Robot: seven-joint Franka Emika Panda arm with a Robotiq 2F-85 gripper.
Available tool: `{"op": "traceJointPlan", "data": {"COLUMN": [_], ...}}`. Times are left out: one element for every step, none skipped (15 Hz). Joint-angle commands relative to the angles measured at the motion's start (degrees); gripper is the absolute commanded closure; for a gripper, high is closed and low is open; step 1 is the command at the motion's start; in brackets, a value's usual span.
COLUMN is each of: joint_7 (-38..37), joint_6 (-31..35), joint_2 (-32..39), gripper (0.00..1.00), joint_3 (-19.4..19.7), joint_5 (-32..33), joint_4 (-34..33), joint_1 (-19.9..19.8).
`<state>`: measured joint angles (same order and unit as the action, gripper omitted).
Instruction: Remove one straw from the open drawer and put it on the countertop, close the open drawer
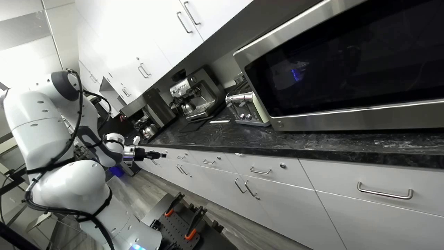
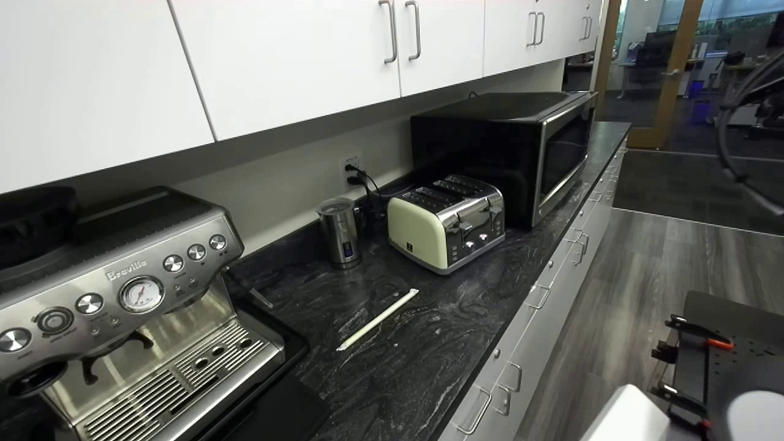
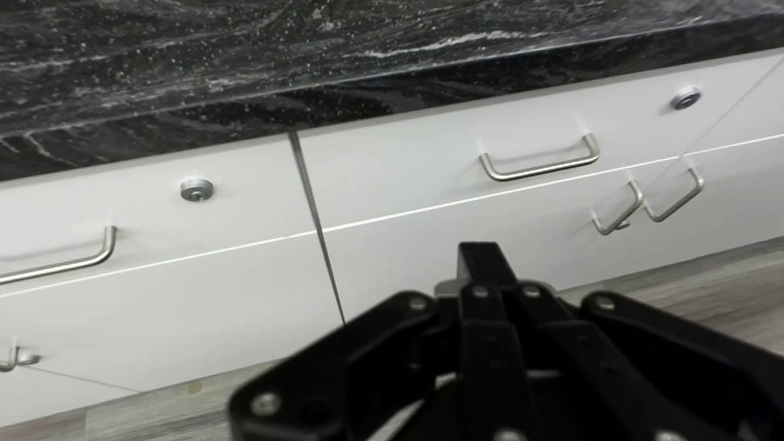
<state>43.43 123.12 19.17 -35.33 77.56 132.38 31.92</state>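
Note:
One pale wrapped straw [image 2: 378, 320] lies flat on the dark countertop [image 2: 392, 392], in front of the toaster. The straw also shows in an exterior view [image 1: 219, 121]. The drawers under the counter, such as this white drawer front [image 3: 392, 165] with a silver bar handle, sit flush and look closed. Which of them is the task's drawer I cannot tell; no light-wood sides show. My gripper [image 3: 481, 260] has its fingertips together with nothing between them. It points at the white cabinet fronts from some distance, near counter-edge height in an exterior view [image 1: 161, 155].
A coffee machine [image 2: 141, 294], a steel jug [image 2: 340, 236], a cream toaster [image 2: 422, 236] and a large microwave [image 1: 347, 69] stand on the counter. White upper cabinets [image 2: 318, 55] hang above. A black plate with orange-tipped clamps [image 1: 178, 225] is by the arm's base.

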Motion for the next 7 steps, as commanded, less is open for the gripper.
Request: {"op": "traceJointPlan", "data": {"joint_7": [7.99, 10.20, 12.07, 13.75, 15.62, 17.23, 18.79], "joint_6": [-2.52, -1.35, -0.57, -0.85, -0.82, -1.36, -1.48], "joint_2": [-13.66, -16.87, -19.56, -21.84, -23.77, -25.41, -26.72], "gripper": [1.00, 1.00, 1.00, 1.00, 1.00, 1.00, 1.00], "joint_3": [-5.11, -6.35, -6.99, -7.21, -7.13, -6.77, -6.29], "joint_5": [-14.09, -18.54, -22.53, -25.78, -28.57, -30.87, -32.63], "joint_4": [5.75, 6.60, 7.16, 7.41, 7.62, 7.74, 7.94], "joint_1": [-1.24, -1.89, -2.06, -1.87, -1.57, -1.05, -0.62]}}
